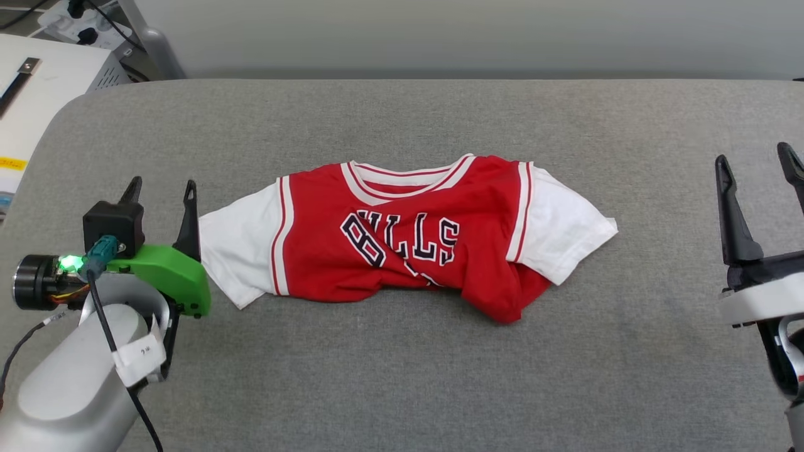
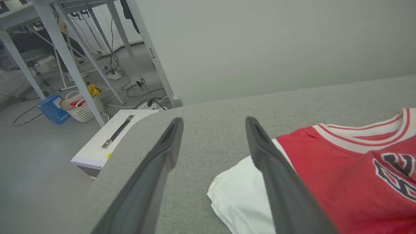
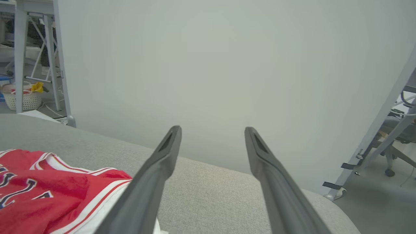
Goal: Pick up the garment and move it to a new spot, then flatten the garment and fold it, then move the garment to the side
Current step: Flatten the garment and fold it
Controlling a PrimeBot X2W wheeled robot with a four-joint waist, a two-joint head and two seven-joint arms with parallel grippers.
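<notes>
The garment [image 1: 408,235], a red jersey with white sleeves and black lettering, lies front up and rumpled in the middle of the grey padded table [image 1: 402,376]; its lower hem is bunched up. My left gripper [image 1: 161,190] stands open just left of the garment's white sleeve [image 2: 239,195], with nothing between its fingers. The left wrist view has the right-hand finger [image 2: 273,172] over the sleeve's edge. At the table's right side my right gripper [image 1: 757,163] is open and empty, well clear of the other sleeve. The right wrist view catches the garment [image 3: 48,191] at its lower left.
A white box with a metal handle [image 2: 110,136] stands past the table's left edge, with a laundry basket [image 2: 81,107], a blue box and cables on the floor by table legs. A pale wall runs behind the table. An office chair [image 3: 396,139] stands at the right.
</notes>
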